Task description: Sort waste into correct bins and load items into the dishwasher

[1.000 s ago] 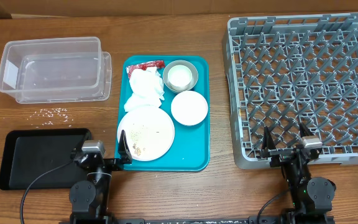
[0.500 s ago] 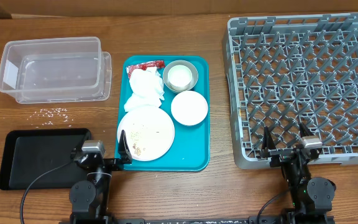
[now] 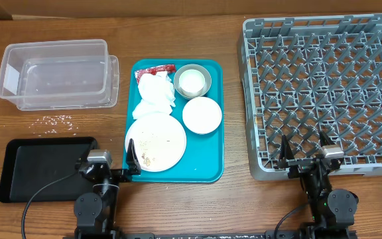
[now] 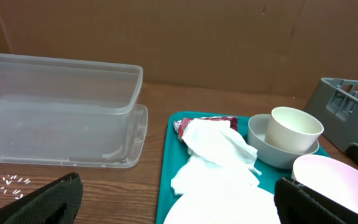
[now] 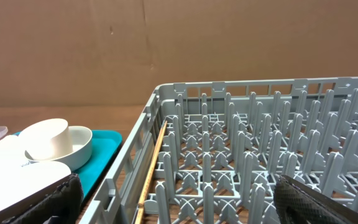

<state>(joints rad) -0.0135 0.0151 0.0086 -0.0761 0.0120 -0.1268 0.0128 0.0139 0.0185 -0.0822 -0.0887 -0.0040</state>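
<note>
Left pincer (image 3: 108,164) and right pincer (image 3: 304,158) gape wide, empty; snatching the napkins (image 3: 155,96) could drag the touching wrapper (image 3: 154,69) off the tray (image 3: 214,153).

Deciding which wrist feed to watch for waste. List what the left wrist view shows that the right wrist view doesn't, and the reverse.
Only the left wrist view shows the loose rice grains on the table, the red wrapper and the clear tub's open inside. Only the right wrist view shows the dish rack's grid of upright pegs. Both show the teal tray and the white cup sitting in the grey bowl; the left also catches a corner of the rack.
</note>
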